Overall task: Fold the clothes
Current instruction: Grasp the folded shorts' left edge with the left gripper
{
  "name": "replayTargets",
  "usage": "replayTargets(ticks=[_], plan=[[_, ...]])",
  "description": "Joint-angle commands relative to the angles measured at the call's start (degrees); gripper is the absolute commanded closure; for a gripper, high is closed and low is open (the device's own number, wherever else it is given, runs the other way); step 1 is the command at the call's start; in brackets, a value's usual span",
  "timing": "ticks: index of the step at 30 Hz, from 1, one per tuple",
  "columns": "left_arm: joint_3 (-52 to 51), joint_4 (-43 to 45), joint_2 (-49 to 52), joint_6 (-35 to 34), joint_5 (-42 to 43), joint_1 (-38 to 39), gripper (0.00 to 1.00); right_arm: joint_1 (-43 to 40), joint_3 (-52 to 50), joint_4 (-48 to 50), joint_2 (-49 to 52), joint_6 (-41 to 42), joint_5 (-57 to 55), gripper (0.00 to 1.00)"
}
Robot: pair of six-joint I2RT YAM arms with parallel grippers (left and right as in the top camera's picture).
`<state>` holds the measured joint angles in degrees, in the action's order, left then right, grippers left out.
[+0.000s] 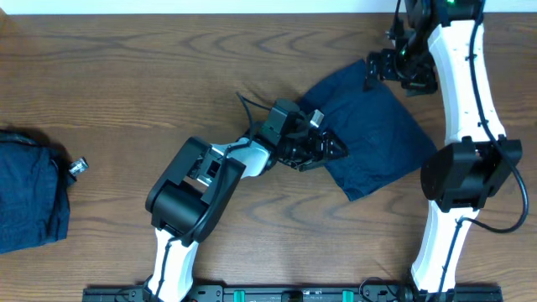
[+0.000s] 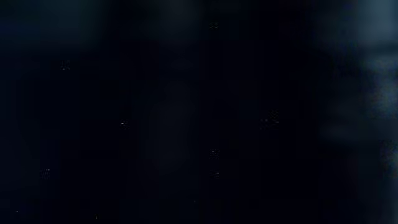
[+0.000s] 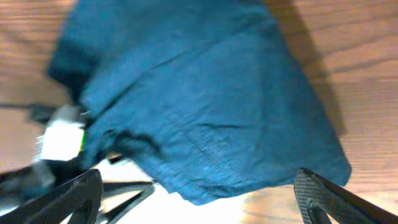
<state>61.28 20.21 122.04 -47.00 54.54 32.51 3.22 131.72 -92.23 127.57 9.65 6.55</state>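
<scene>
A dark navy garment [image 1: 373,134] lies spread on the wooden table right of centre, and in the right wrist view it [image 3: 199,106] fills most of the picture. My left gripper [image 1: 323,149] lies low at its left edge, against the cloth. The left wrist view is wholly dark, so its jaws do not show. My right gripper [image 1: 375,69] hovers at the garment's far corner. It [image 3: 198,200] is open, the fingers [image 3: 317,196] wide apart with the cloth's edge just beyond them. A second navy garment [image 1: 29,197] lies folded at the table's left edge.
A small shiny silver knob [image 1: 78,167] lies beside the left garment. The right arm's white links [image 1: 461,109] stand along the right side of the spread garment. The left arm's black base joint [image 1: 189,189] sits at the front, left of centre.
</scene>
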Motion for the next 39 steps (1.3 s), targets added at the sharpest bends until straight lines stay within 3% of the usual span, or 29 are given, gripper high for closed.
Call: replayTargets(ticks=[1, 7, 15, 26, 39], plan=[[-4.85, -4.2, 7.21, -1.9, -11.39, -1.6, 0.16, -3.21, -5.9, 3.08, 0.46, 2.36, -5.44, 0.06], [-4.85, -4.2, 7.21, -1.99, -10.51, -1.6, 0.15, -9.55, -16.35, 11.72, 1.42, 6.4, -4.28, 0.18], [-4.85, -4.2, 7.19, -2.03, -9.38, -1.6, 0.15, -15.69, -23.45, 17.07, 3.06, 7.5, -4.07, 0.17], [-4.76, -1.36, 7.19, -4.81, -7.37, -2.95, 0.14, -13.38, -41.24, 28.68, 3.41, 8.81, 1.09, 0.21], [-4.61, 0.96, 7.19, -5.86, -7.41, -8.04, 0.11, -9.7, -42.34, 26.58, 3.41, 8.74, 2.36, 0.25]])
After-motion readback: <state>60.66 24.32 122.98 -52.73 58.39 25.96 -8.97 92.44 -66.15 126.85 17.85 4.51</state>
